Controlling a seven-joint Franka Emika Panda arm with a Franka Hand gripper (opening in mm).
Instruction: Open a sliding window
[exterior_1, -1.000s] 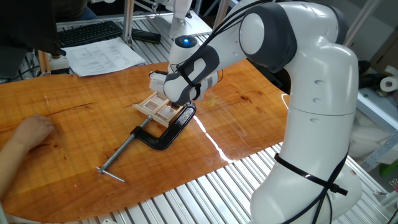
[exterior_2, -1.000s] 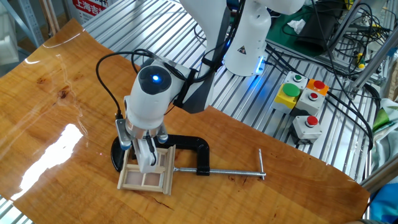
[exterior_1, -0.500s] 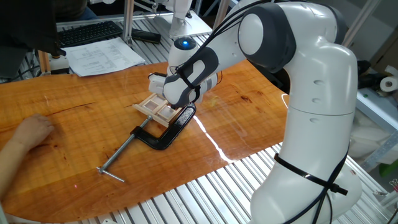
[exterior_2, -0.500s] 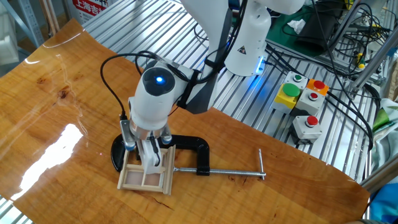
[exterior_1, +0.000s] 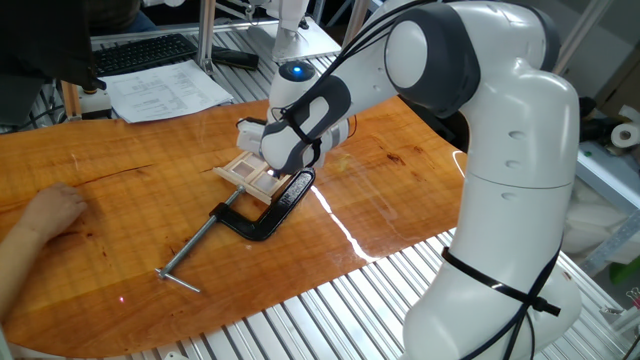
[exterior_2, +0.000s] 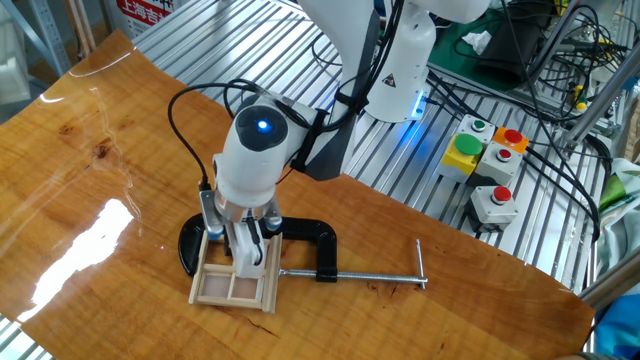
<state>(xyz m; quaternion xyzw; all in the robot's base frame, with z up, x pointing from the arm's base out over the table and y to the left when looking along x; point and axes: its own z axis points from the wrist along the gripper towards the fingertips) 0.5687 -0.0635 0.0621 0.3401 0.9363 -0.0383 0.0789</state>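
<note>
Pressing on small light-wood sliding window (exterior_2: 235, 283) near desk's front edge | gripper (exterior_2: 246, 262) jaws: cannot tell | light, fragile; push a crossbar

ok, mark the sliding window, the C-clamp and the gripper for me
sliding window (exterior_2: 233, 288), the other fixed view, on its lower wooden panes.
C-clamp (exterior_2: 322, 252), the other fixed view, on the black frame's corner.
gripper (exterior_2: 246, 262), the other fixed view, between the fingertips, down at the window.

Small light-wood sliding window (exterior_2: 235, 285) (exterior_1: 250, 173), crossbarred panes, flat on the table, one edge clamped.
</note>
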